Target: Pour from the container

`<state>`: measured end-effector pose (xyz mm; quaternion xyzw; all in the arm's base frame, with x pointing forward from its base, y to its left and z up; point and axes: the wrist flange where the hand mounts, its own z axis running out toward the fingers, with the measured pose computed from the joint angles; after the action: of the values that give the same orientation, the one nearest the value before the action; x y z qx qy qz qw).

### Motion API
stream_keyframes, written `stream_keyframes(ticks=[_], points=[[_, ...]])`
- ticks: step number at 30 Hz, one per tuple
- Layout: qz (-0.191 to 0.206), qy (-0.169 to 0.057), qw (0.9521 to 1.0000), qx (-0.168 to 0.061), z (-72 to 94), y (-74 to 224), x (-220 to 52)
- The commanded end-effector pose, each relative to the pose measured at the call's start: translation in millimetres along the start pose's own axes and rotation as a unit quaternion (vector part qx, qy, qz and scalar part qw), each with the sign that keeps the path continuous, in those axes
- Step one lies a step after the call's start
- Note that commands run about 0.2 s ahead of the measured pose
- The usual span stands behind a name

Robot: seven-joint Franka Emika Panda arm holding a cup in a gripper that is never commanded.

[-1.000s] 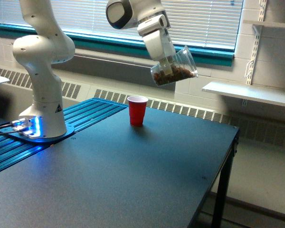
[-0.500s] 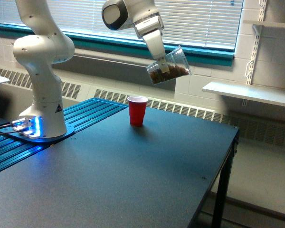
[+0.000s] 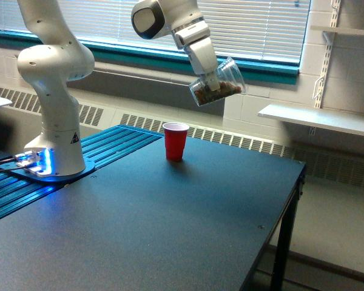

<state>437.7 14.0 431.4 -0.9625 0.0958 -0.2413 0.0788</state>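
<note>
We see the gripper [image 3: 215, 80] pinching a clear cup [image 3: 219, 83] high above the black table [image 3: 170, 224]. The cup is tilted, its rim pointing up toward the exterior view's right, brown pieces settled at its lower end. The red cup [image 3: 175, 140] stands upright on the table, below and toward the exterior view's left, well apart from the clear cup.

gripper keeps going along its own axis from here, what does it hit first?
Beyond the clear cup the gripper holds, likely the dark table, to the exterior view's right of the red cup. Depth unclear.
</note>
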Motion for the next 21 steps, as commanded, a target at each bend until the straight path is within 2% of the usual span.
stream_keyframes(ticks=[1,8,12,17,21], points=[[-0.082,0.004,0.9966,0.009,-4.3,-3.2,9.5],[-0.11,0.002,0.9939,0.007,-5.0,-2.3,11.6],[-0.107,-0.003,0.9941,0.014,-2.9,-4.6,2.4],[-0.123,-0.006,0.9923,0.007,-6.7,-2.0,-7.4],[-0.115,-0.006,0.9932,0.013,-9.0,-8.5,-23.4]])
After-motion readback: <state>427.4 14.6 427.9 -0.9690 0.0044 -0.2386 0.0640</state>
